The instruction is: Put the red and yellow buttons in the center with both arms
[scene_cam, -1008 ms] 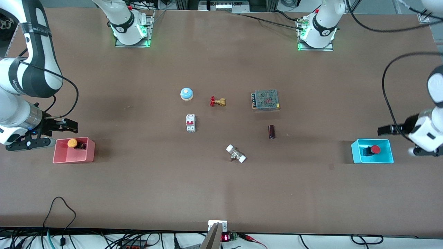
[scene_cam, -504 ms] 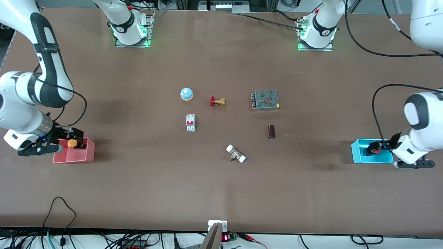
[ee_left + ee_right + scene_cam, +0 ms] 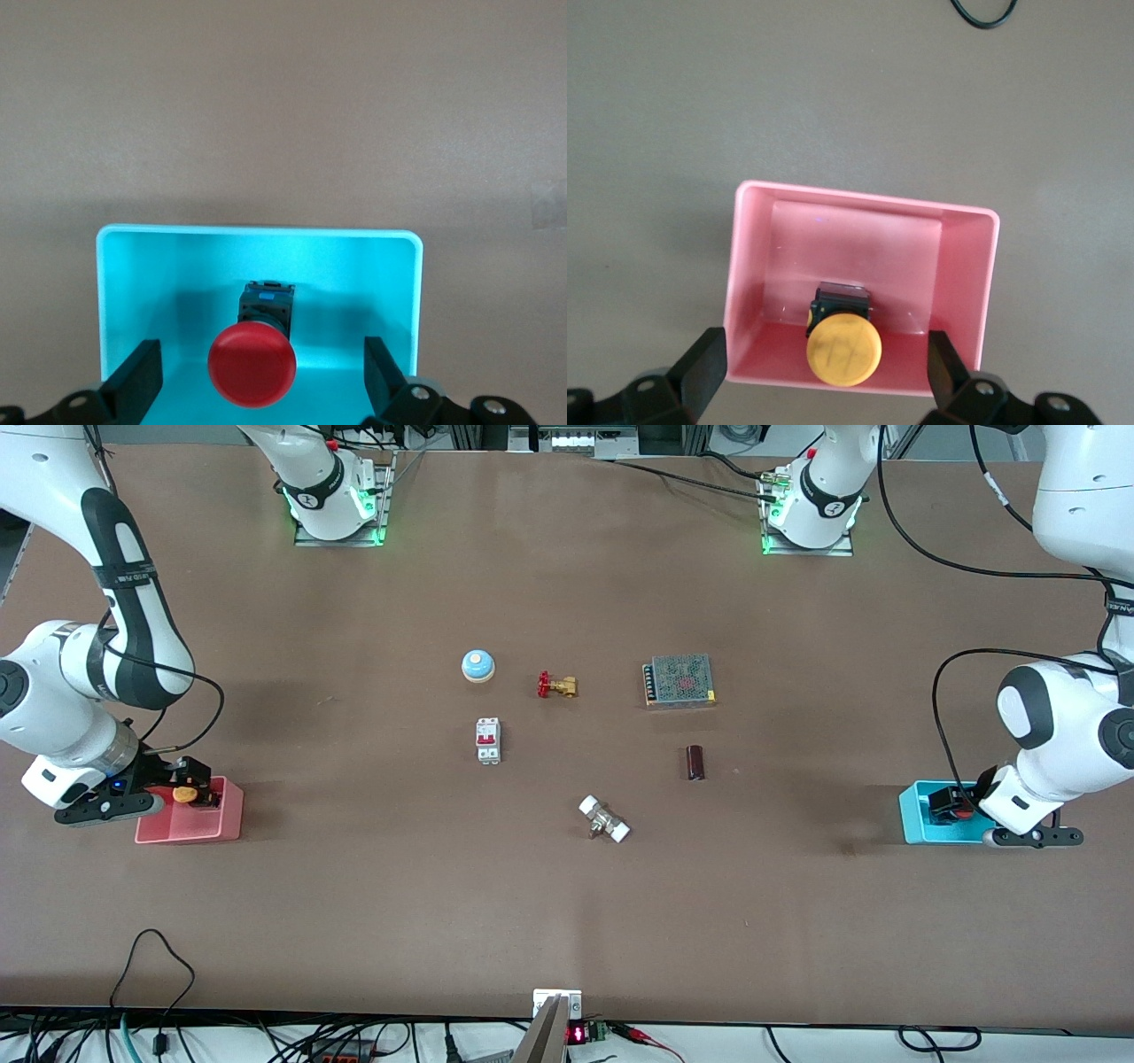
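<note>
Wrist views show each spread-fingered gripper, left gripper [image 3: 257,390] over the red button [image 3: 252,364] in the cyan bin [image 3: 257,237], right gripper [image 3: 828,381] over the yellow button [image 3: 843,352] in the pink bin [image 3: 859,200]; both should descend centered, clearing the walls.

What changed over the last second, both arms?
Both arms came in over their bins. The right gripper now straddles the yellow button in the pink bin, fingers open; the left gripper likewise straddles the red button in the cyan bin. Neither button is gripped yet. Buttons, bins and the parts at the table's middle stayed put.
</note>
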You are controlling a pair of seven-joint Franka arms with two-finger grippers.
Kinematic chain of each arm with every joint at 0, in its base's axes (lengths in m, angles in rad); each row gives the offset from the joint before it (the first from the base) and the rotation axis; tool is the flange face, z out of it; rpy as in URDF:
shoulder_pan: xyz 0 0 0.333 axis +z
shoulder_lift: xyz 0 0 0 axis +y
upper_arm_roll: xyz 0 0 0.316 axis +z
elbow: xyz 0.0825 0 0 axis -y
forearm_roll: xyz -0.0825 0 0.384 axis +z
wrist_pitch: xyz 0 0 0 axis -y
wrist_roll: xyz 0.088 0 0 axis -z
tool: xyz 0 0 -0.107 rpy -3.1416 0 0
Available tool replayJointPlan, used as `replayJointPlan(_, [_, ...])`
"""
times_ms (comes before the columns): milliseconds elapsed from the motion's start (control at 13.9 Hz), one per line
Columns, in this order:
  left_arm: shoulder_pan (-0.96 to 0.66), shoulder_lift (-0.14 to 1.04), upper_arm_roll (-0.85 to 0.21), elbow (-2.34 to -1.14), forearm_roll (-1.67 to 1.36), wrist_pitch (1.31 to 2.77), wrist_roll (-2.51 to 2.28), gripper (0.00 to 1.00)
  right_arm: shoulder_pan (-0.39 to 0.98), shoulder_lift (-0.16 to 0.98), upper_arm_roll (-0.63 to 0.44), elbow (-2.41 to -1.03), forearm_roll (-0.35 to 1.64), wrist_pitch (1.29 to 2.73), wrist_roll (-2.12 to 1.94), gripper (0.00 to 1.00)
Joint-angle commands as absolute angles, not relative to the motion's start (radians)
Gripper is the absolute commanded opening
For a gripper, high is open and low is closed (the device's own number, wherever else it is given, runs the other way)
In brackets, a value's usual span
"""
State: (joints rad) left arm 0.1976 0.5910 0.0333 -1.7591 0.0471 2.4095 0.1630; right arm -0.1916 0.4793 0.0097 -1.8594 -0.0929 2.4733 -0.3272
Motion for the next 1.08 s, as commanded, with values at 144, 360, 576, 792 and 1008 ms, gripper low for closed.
replayJointPlan(144, [0.209,0.635,0.031,-1.766,0.063,2.490,0.178,0.96,-0.216,0.508,0.021,-1.878,-0.103,2.536,-0.341,1.00])
replayJointPlan(360, [0.210,0.637,0.031,-1.770,0.063,2.491,0.178,0.69,-0.221,0.518,0.021,-1.878,-0.098,2.540,-0.342,1.00])
replayJointPlan(576, [0.212,0.637,0.031,-1.772,0.063,2.480,0.175,0.37,-0.225,0.537,0.021,-1.878,-0.097,2.571,-0.344,1.00])
replayJointPlan(792, [0.215,0.629,0.031,-1.770,0.063,2.451,0.175,0.30,-0.227,0.540,0.021,-1.878,-0.097,2.572,-0.357,0.93])
replayJointPlan(1008, [0.210,0.574,0.023,-1.744,0.063,2.374,0.173,0.30,-0.227,0.541,0.021,-1.879,-0.095,2.571,-0.374,0.66])
